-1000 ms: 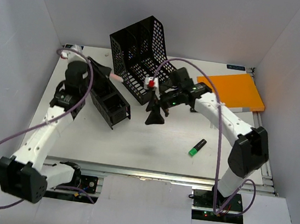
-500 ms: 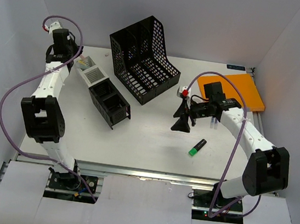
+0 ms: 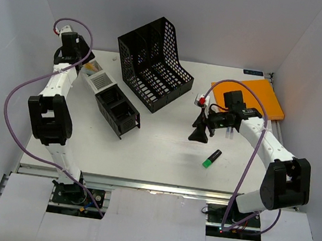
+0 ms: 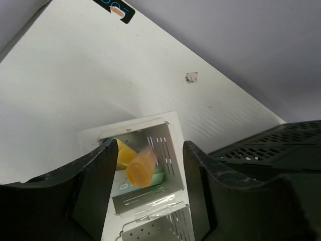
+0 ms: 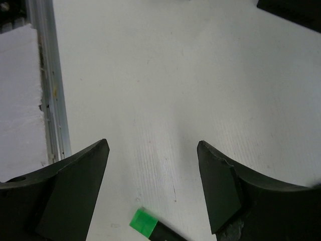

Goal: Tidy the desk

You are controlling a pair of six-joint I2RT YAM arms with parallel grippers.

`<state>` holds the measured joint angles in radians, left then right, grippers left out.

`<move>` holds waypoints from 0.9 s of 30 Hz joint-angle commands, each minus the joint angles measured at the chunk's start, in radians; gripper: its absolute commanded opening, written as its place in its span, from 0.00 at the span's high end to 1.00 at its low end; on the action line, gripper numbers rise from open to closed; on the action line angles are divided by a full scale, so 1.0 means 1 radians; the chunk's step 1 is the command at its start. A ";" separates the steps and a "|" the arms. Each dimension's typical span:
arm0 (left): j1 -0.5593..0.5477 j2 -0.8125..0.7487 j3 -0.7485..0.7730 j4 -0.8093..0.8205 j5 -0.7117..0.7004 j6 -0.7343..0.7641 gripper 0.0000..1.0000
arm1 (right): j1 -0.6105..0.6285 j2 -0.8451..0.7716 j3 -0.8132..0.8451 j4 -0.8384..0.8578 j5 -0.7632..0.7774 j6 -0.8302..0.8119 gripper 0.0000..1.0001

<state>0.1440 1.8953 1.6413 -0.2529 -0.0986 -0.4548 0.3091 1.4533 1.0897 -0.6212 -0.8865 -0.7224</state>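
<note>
Where the top view looks down, the wide white tabletop (image 3: 156,155) carries a green highlighter (image 3: 212,159) near its right edge, the right hand (image 3: 199,135) just beyond it, the left hand (image 3: 78,61) over the far left corner. In the left wrist view that hand is released, a blurred orange cylinder (image 4: 139,169) between its fingers, touching neither, above a pale perforated tray (image 4: 168,150). In the right wrist view the hand is released over the tabletop, the green highlighter low between its fingers.

**Where things sit on the desk**

The file rack (image 3: 153,63) stands upper centre on the desk (image 3: 156,155). The organiser (image 3: 113,99) lies just left of it, with what may be pens (image 4: 138,168) in its far compartment. A folder (image 3: 253,97) lies upper right, and a highlighter (image 3: 212,158) lower right of centre.
</note>
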 commanded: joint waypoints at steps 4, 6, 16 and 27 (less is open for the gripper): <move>0.003 -0.079 -0.011 0.007 0.076 0.048 0.19 | -0.003 -0.089 -0.027 -0.209 0.238 -0.401 0.21; 0.007 -0.111 -0.020 0.010 0.114 0.058 0.17 | -0.004 -0.135 -0.072 -0.330 0.283 -0.706 0.19; 0.014 -0.452 -0.247 0.072 0.351 0.023 0.07 | 0.001 -0.039 -0.161 -0.485 0.531 -1.296 0.19; 0.014 -0.891 -0.741 0.109 0.577 -0.153 0.06 | 0.071 0.076 -0.215 -0.288 0.640 -1.186 0.33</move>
<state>0.1516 1.1336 1.0973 -0.1210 0.3613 -0.5130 0.3470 1.4767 0.8862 -0.9777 -0.3038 -1.9378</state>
